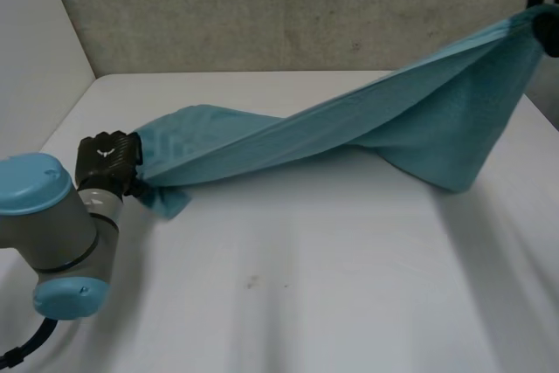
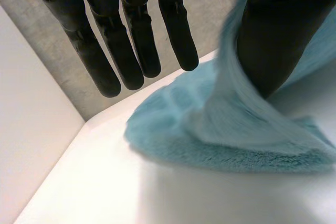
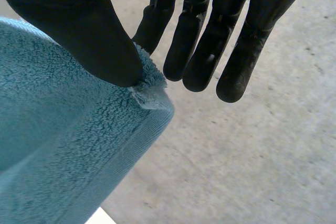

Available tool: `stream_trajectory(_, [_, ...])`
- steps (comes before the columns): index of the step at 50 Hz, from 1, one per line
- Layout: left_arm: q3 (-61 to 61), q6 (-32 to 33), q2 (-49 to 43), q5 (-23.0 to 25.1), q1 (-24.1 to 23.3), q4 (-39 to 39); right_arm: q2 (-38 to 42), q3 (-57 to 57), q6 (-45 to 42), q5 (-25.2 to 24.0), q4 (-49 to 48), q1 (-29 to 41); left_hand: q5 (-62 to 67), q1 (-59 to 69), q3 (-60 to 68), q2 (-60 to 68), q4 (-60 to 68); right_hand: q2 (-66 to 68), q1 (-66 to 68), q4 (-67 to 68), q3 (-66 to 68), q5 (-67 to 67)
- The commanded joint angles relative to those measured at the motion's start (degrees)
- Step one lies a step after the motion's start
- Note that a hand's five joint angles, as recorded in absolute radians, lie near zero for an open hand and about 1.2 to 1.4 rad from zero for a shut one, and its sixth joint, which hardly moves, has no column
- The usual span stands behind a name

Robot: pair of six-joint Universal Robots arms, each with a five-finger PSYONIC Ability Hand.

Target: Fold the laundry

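Nearest, the left arm (image 1: 52,216) ends in the left hand (image 1: 106,159), low on the table (image 1: 306,286) at one end of the teal towel (image 1: 349,124); whether it grips I cannot tell. Right hand (image 3: 202,40) pinches the opposite corner between thumb and finger, held high. No fold is made yet: the towel hangs twisted and needs spreading. Bare table lies in front, with walls (image 1: 262,6) close behind and left

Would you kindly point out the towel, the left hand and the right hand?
towel (image 1: 410,120), head view, its lifted middle.
left hand (image 1: 106,157), head view, its back.
right hand (image 3: 79,30), right wrist view, its thumb.
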Motion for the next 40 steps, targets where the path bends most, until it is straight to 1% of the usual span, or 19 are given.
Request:
stream_trajectory(1, [-2.52, 1.37, 1.64, 0.12, 1.69, -0.22, 0.53, -0.31, 0.02, 0.68, -0.51, -3.31, 4.23, 3.45, 3.53, 3.8, 4.05, 12.07, 24.43, 11.63, 11.97, 13.51])
stream_trajectory(4, [-3.31, 3.04, 1.9, 0.12, 2.65, -0.22, 0.97, 0.39, -0.07, 1.12, -0.42, -3.4, 7.09, 6.31, 6.39, 6.66, 6.91, 12.07, 24.43, 11.63, 11.97, 13.51])
stream_trajectory(5, [-3.75, 4.0, 2.16, 0.21, 3.18, -0.22, 0.98, 0.4, -0.07, 1.12, -0.42, -3.4, 19.75, 18.97, 19.04, 19.31, 19.56, 12.07, 24.43, 11.63, 11.97, 13.51])
stream_trajectory(6, [-4.28, 4.7, 2.86, 0.47, 3.88, -0.13, 1.24, 0.74, -0.16, 1.04, -0.42, -3.31, 37.17, 36.39, 36.47, 36.74, 36.99, 12.07, 24.43, 11.63, 11.97, 13.51])
stream_trajectory(9, [-4.55, 5.5, 3.84, 0.65, 4.85, -0.22, 2.03, 1.45, -0.25, 0.69, 0.02, -3.31, 37.35, 36.57, 36.64, 36.91, 37.16, 12.07, 24.43, 11.63, 11.97, 13.51])
stream_trajectory(12, [-4.81, 6.12, 7.79, 1.09, 6.35, -0.39, 2.38, 2.24, -0.86, 0.51, 0.63, -3.4, 37.35, 36.57, 36.64, 36.91, 37.16, 12.07, 24.43, 11.63, 11.97, 13.51])
stream_trajectory(14, [-4.81, 6.38, 14.87, 1.26, 6.78, -1.44, 2.38, 1.98, -0.95, 0.42, 1.51, -3.4, 37.35, 36.57, 36.64, 36.91, 37.16, 12.07, 24.43, 11.63, 11.97, 13.51])
stream_trajectory(17, [-4.72, 6.38, 19.13, 1.61, 6.79, -2.41, 1.86, 0.93, -1.3, -0.02, 4.84, -3.66, 37.35, 36.57, 36.64, 36.91, 37.16, 12.07, 24.43, 11.63, 11.97, 13.51])
stream_trajectory(20, [-3.76, 6.38, 29.91, 5.55, 7.31, -6.71, 1.68, -1.7, -3.05, -0.98, 8.88, -4.97, 37.35, 36.57, 36.64, 36.91, 37.16, 12.07, 24.43, 11.63, 11.97, 13.51])
stream_trajectory(23, [-3.4, 6.47, 32.58, 7.33, 8.1, -8.13, 1.77, -3.81, -6.56, -2.65, 14.23, -6.9, 37.35, 36.57, 36.64, 36.91, 37.16, 12.07, 24.43, 11.63, 11.97, 13.51])
stream_trajectory(25, [-2.62, 6.56, 35.73, 11.09, 10.03, -11.88, 2.64, -5.75, -10.86, -4.41, 19.86, -8.49, 37.35, 36.57, 36.64, 36.91, 37.16, 12.07, 24.43, 11.63, 11.97, 13.51])
stream_trajectory(28, [-1.82, 7.17, 36.09, 13.73, 11.09, -16.71, 3.17, -6.19, -13.34, -4.85, 22.61, -9.02, 37.35, 36.57, 36.64, 36.91, 37.16, 12.07, 24.43, 11.63, 11.97, 13.51])
stream_trajectory(32, [-1.47, 10.16, 34.69, 15.5, 11.71, -21.31, 9.83, -6.72, -20.0, -4.24, 28.3, -9.2, 37.35, 36.57, 36.64, 36.91, 37.16, 12.07, 24.43, 11.63, 11.97, 13.51])
stream_trajectory(34, [-1.82, 15.05, 29.71, 15.76, 12.32, -24.46, 12.23, -6.72, -21.96, -4.06, 29.73, -8.94, 37.35, 36.57, 36.64, 36.91, 37.16, 12.07, 24.43, 11.63, 11.97, 13.51])
stream_trajectory(35, [-1.82, 15.08, 29.68, 15.76, 12.32, -24.47, 14.4, -6.55, -23.78, -3.8, 31.03, -8.67, 37.35, 36.57, 36.64, 36.91, 37.16, 12.07, 24.43, 11.63, 11.97, 13.51])
stream_trajectory(37, [-1.73, 20.42, 23.99, 15.59, 12.32, -26.4, 16.62, -6.55, -25.21, -3.45, 32.54, -8.58, 37.35, 36.57, 36.64, 36.91, 37.16, 12.07, 24.43, 11.63, 11.97, 13.51])
stream_trajectory(38, [-1.73, 20.44, 23.96, 15.59, 12.32, -26.41, 18.97, -6.63, -26.43, -3.36, 33.93, -8.58, 37.35, 36.57, 36.64, 36.91, 37.16, 12.07, 24.43, 11.63, 11.97, 13.51])
stream_trajectory(39, [-1.38, 22.62, 21.18, 15.41, 12.41, -27.1, 21.43, -6.98, -27.31, -3.19, 35.08, -8.58, 37.35, 36.57, 36.64, 36.91, 37.16, 12.07, 24.43, 11.63, 11.97, 13.51])
stream_trajectory(40, [-0.86, 24.38, 17.85, 15.5, 12.41, -27.81, 21.45, -6.99, -27.32, -3.18, 35.09, -8.58, 37.35, 36.57, 36.64, 36.91, 37.16, 12.07, 24.43, 11.63, 11.97, 13.51])
